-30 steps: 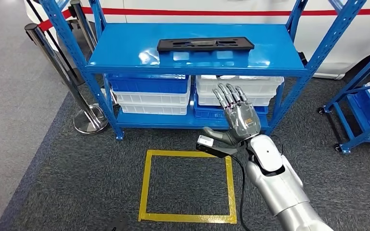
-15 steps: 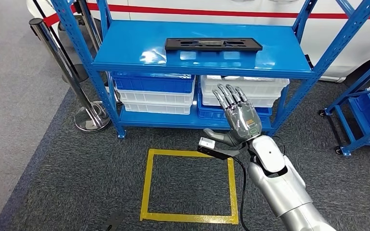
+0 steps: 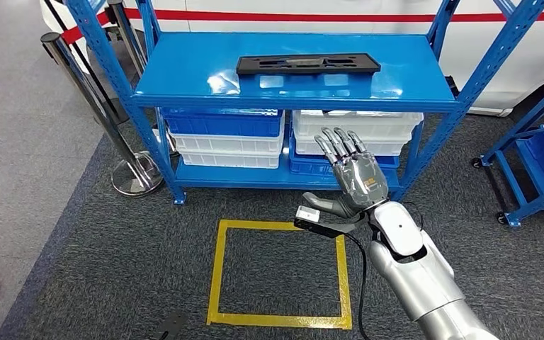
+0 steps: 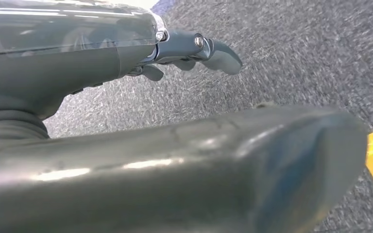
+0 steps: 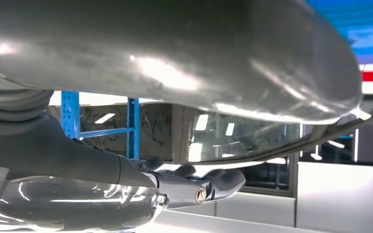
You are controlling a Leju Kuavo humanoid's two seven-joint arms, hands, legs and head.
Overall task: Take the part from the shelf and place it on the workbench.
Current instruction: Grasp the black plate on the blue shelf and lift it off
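My right hand (image 3: pixel 354 178), fingers apart and empty, is held in front of the shelf (image 3: pixel 184 81), above the level of its top surface; reaching forward and down, it risks shoving the part (image 3: pixel 308 64) rearward.

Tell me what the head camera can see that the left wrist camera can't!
Head view alone: the blue shelf with the black part lying flat on its top level, white and blue bins beneath, and the right hand raised with fingers spread, holding nothing. Left wrist view alone: the left hand close up, hanging over the floor. Both show grey carpet and yellow tape.
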